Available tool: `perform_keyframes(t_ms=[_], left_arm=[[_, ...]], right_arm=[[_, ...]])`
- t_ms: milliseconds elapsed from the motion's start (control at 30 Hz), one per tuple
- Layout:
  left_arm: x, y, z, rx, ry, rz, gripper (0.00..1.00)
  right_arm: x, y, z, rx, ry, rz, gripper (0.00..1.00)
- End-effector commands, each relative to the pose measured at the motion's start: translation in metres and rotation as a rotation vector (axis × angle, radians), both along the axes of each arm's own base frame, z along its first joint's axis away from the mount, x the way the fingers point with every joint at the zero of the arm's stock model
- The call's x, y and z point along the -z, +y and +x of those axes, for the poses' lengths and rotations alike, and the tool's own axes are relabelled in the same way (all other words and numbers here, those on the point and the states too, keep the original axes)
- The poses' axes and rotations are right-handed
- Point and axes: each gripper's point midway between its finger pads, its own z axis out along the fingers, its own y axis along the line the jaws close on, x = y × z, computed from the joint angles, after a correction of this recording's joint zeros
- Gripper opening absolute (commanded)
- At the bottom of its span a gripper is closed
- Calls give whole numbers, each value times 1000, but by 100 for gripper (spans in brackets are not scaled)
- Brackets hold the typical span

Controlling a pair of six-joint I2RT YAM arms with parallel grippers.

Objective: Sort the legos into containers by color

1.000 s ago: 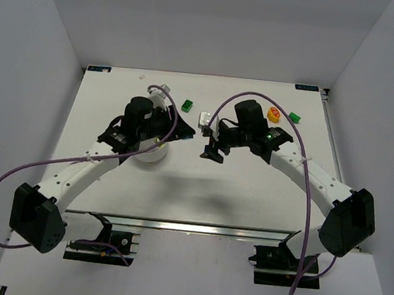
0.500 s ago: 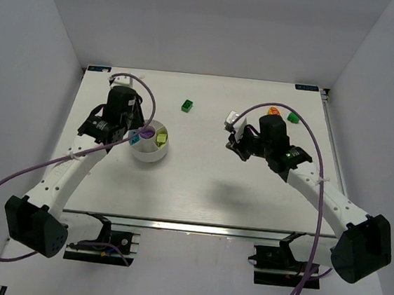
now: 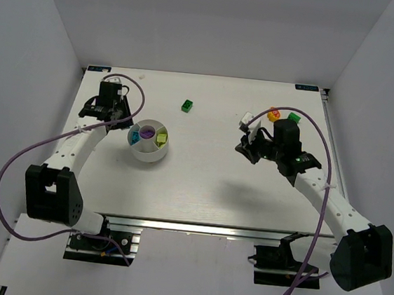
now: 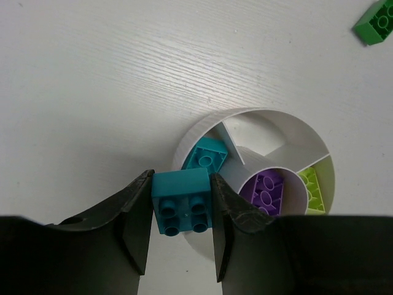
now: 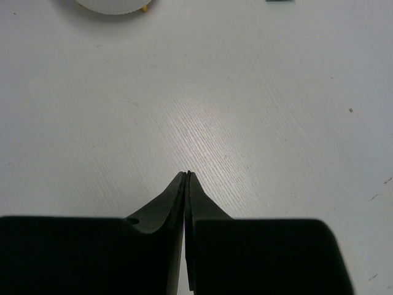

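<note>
Across the white worktop [image 3: 199, 190], the left tool [image 4: 181, 179] has swung left of the bowl [image 4: 264, 115], clamping an undelivered cyan brick [image 4: 182, 210]; the right tool [image 5: 186, 176] is clenched empty.

White woodgrain table [image 3: 199, 190] w/ plain white walls [image 3: 209, 29] on 3 sides, alu rail [image 3: 195, 228] along near edge.

bowl [image 4: 245, 111] wall just ahead of left gripper [image 4: 182, 212] gripping cyan lego [image 4: 182, 206]; bare table [image 5: 276, 92] around closed right gripper [image 5: 186, 175]
</note>
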Motion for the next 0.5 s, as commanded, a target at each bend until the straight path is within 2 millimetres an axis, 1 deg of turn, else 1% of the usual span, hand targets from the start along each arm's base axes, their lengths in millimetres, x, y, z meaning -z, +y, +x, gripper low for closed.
perform_keyframes(t_ms=[0, 233, 267, 300, 400, 467], left_arm=[[-20, -13, 12, 78, -61, -102, 8], [-4, -30, 8, 183, -14, -187, 11], [0, -28, 7, 179, -5, -191, 12], [2, -29, 7, 189, 1, -196, 12], [9, -31, 5, 195, 18, -205, 16], [12, -30, 4, 192, 24, -215, 22]], right_arm=[[-9, 5, -4, -36, -8, 50, 6], [-7, 3, -3, -38, 0, 51, 7], [-7, 2, -3, -37, 1, 51, 8], [-6, 2, -3, -36, 3, 50, 8], [-5, 1, -3, -39, 13, 56, 8], [-5, 1, -3, -41, 20, 61, 8]])
